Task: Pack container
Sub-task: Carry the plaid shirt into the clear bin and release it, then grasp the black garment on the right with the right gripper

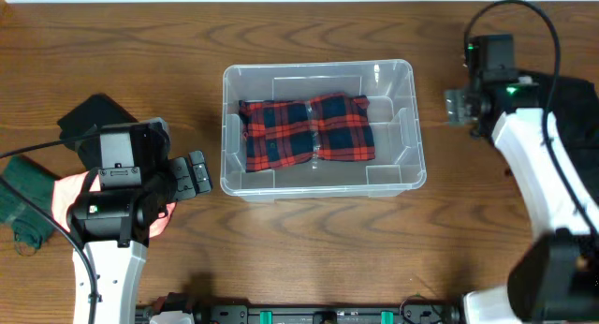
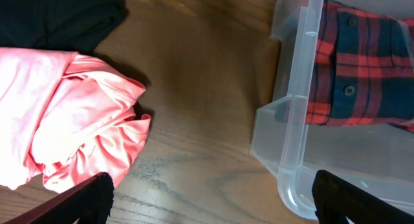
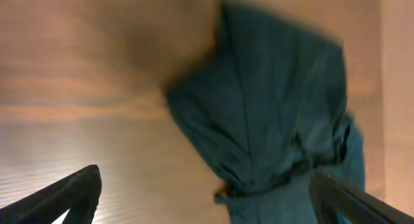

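Container (image 1: 318, 67) (plaid shirt (image 1: 307, 129) inside), between left tool (image 1: 192, 174) and right tool (image 1: 456, 106), nearer the left, both spread open

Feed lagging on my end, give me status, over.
Left gripper open, empty, between pink garment and container. Right gripper open, clear of container. Container holds folded plaid shirt; nothing across its opening.

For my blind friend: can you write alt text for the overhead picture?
A clear container holds a folded red plaid shirt. The left gripper hangs open between it and a pink garment; the right gripper is opposite.
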Tool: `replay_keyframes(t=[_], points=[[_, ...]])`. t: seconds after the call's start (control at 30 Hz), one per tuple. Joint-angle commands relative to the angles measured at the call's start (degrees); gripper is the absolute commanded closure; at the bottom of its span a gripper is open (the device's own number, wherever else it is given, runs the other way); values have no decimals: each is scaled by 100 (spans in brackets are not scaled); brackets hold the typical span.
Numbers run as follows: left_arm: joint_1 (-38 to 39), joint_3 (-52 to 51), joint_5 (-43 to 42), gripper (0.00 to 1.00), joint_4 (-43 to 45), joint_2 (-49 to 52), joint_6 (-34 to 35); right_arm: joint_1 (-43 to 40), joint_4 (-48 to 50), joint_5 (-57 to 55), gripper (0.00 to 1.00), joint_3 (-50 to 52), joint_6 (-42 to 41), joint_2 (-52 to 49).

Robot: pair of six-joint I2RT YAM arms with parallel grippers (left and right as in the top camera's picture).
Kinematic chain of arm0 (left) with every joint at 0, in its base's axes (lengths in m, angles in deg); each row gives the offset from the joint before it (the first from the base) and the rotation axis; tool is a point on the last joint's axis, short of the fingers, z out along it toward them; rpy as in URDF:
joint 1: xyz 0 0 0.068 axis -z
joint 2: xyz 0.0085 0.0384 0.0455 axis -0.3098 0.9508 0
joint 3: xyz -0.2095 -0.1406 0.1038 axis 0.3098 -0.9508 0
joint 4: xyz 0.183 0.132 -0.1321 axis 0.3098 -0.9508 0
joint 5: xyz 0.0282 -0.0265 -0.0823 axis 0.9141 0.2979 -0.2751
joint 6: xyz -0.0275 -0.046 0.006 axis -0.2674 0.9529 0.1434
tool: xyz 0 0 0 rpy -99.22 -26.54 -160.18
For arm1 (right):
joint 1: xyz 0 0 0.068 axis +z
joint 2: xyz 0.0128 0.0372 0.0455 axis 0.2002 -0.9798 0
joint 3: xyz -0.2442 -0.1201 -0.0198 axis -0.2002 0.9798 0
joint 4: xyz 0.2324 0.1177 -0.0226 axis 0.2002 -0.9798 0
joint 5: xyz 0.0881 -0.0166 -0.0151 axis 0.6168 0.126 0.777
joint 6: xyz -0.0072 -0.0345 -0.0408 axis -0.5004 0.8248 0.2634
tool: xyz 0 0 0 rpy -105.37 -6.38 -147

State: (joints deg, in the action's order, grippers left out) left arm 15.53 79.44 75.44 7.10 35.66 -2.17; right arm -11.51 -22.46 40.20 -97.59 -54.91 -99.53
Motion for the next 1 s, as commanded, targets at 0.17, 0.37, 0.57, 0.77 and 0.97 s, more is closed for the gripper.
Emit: replay_keyframes(t=[0.17,0.37,0.57,0.77,0.97], points=[[7,94,70,2,2,33,-96,-1051,-50,-107,1,260,142,-1440],[7,94,70,2,0,33,-96,-1381,205,-219,1,260,125,-2057],[7,94,70,2,0,33,-96,-1729,632,-192,1,260,83,-2441],[7,94,68,2,0,33,-96,-1882,638,474,54,260,46,-2559],[7,94,68,2,-2,33,-96,-1749,553,584,94,205,-70,-2365]])
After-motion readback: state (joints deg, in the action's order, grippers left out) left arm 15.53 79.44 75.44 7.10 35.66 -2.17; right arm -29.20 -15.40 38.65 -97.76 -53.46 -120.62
